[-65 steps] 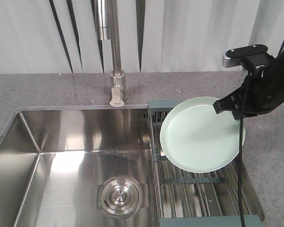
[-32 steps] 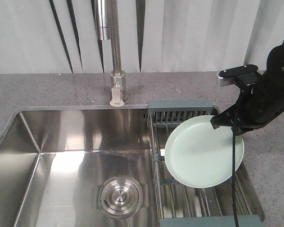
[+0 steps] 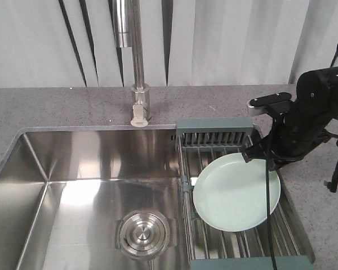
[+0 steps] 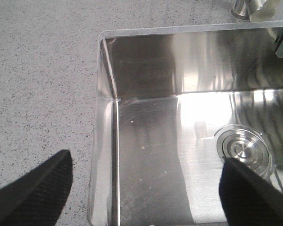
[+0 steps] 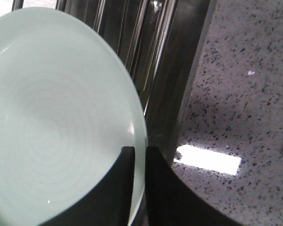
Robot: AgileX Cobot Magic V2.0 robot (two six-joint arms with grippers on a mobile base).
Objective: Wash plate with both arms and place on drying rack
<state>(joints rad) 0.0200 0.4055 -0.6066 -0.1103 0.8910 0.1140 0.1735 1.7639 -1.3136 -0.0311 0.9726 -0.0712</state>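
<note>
The pale mint-green plate [image 3: 235,192] rests on the steel bars of the drying rack [image 3: 214,136], at the sink's right end. My right gripper [image 3: 258,156] is shut on the plate's far right rim; in the right wrist view its fingers [image 5: 155,188] pinch the rim of the plate [image 5: 52,117] with rack bars [image 5: 146,42] behind. My left gripper [image 4: 144,188] stands open above the sink's left front corner, with nothing between its fingertips [image 4: 42,188]. It does not show in the front view.
The steel sink [image 3: 73,169] has a round drain [image 3: 144,232] in its floor. A tall faucet [image 3: 136,62] stands behind it. Speckled grey counter [image 3: 321,225] lies right of the rack and left of the sink [image 4: 37,84].
My right gripper has carried the plate down onto the rack's bars. The plate now lies flatter.
</note>
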